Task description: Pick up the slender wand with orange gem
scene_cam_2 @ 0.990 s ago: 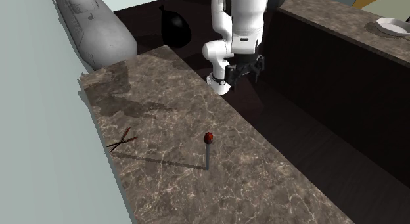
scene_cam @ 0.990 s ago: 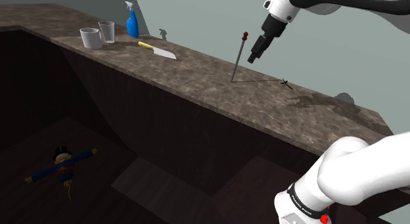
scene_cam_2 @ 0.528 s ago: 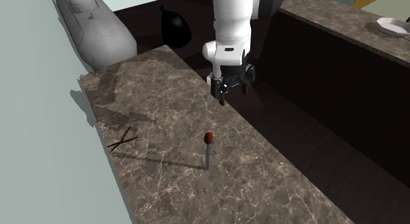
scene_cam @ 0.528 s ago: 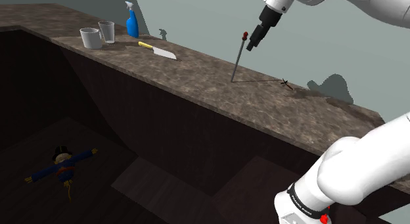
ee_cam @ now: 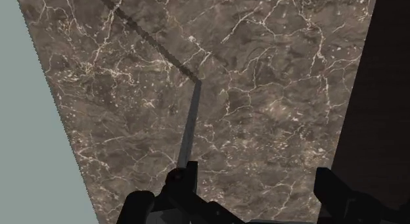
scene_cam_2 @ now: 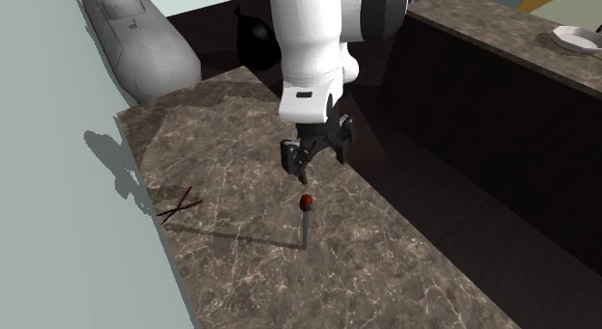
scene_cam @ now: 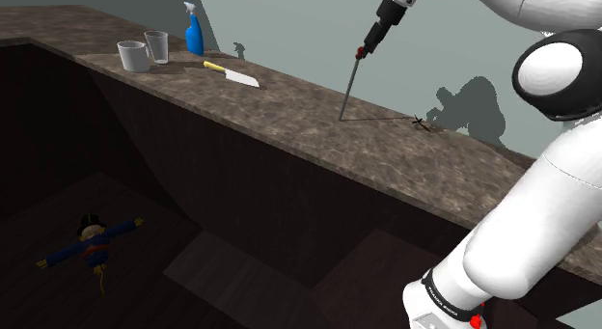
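A thin grey wand (scene_cam: 348,89) stands upright on the brown marble counter (scene_cam: 289,124), with a small red-orange gem (scene_cam: 360,53) at its top. In the second exterior view the wand (scene_cam_2: 305,229) carries its gem (scene_cam_2: 307,202) just below my gripper (scene_cam_2: 314,159). My black gripper (scene_cam: 372,38) hangs open right above the gem, touching nothing. In the wrist view the shaft (ee_cam: 189,124) runs from the counter up to one finger (ee_cam: 186,177), while the other finger (ee_cam: 328,184) stands well apart from it. The gem itself is hidden there.
Two cups (scene_cam: 131,55), a blue spray bottle (scene_cam: 193,33) and a yellow-handled knife (scene_cam: 232,74) stand farther along the counter. A small dark twig-like thing (scene_cam_2: 177,206) lies by the wall. The counter's edge drops to a dark floor with a doll (scene_cam: 87,242).
The gripper has travelled from off the counter's edge across it to the wand, now directly over the gem. The wand has not moved.
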### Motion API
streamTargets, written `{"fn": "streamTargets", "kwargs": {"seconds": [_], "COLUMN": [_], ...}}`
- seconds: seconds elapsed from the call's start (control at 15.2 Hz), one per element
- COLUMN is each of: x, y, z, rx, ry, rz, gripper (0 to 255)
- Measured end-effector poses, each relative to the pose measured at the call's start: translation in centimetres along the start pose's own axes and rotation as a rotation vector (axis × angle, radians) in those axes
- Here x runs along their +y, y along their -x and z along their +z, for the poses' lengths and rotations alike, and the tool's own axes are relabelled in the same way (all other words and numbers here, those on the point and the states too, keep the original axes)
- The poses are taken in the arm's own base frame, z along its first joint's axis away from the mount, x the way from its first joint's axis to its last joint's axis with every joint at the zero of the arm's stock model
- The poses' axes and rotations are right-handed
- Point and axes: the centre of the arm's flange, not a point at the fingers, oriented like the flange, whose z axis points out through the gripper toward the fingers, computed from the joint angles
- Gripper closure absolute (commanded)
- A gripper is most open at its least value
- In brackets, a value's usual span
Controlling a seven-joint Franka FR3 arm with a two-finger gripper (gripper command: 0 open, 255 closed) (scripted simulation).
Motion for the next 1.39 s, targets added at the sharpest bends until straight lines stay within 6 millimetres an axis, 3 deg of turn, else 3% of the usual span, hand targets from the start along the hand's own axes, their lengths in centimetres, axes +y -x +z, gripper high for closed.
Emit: {"fn": "streamTargets", "kwargs": {"seconds": [0.33, 0.86, 0.92, 1.39], "x": [5.3, 6.0, 6.0, 6.0], "y": [-2.9, -2.4, -2.4, -2.4], "z": [-0.8, 2.7, 2.9, 3.1], "rx": [0.017, 0.019, 0.019, 0.02], "ry": [0.004, 0.003, 0.003, 0.004], "rz": [-0.027, -0.033, -0.033, -0.034], "gripper": [0, 0, 255, 255]}}
